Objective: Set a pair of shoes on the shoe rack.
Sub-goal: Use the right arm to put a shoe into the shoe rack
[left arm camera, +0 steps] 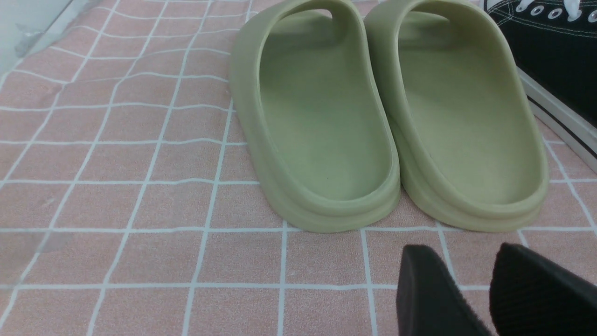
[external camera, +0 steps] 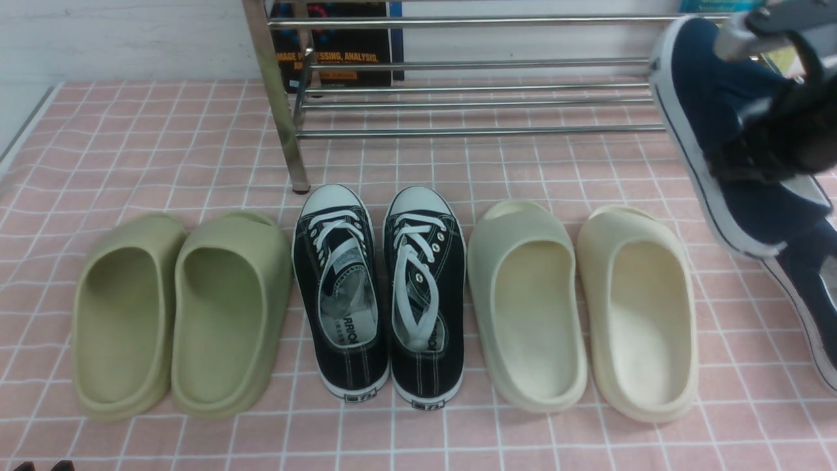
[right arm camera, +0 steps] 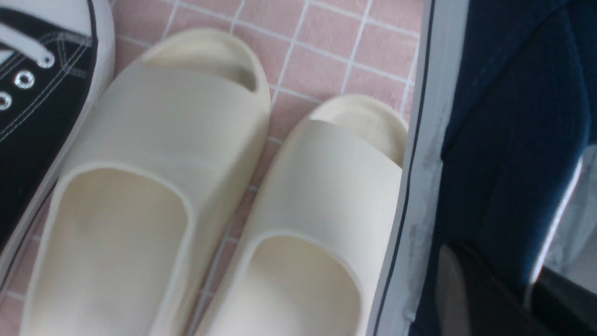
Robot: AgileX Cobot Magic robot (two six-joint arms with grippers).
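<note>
The right claw (external camera: 765, 150) grips one navy-blue canvas slip-on sneaker (external camera: 703, 85), lifted and tilted by the right end of the shiny chrome shoe rack (external camera: 471, 131). Its navy mate (external camera: 807, 288) lies on the worktop (external camera: 163, 150) below; the left claw (left arm camera: 464, 261) stands open.

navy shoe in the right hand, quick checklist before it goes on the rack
1. Right hand grip on navy shoe: ok, clamped, shoe lifted.
2. Shoe level: not ok, tilted onto its side.
3. Rack bars free: ok where visible.
4. Shoe height over the bars: cannot tell.
5. Left hand out of the way: ok, open, low near the green slides.
6. Other navy shoe placed: not ok, on the cloth.
</note>
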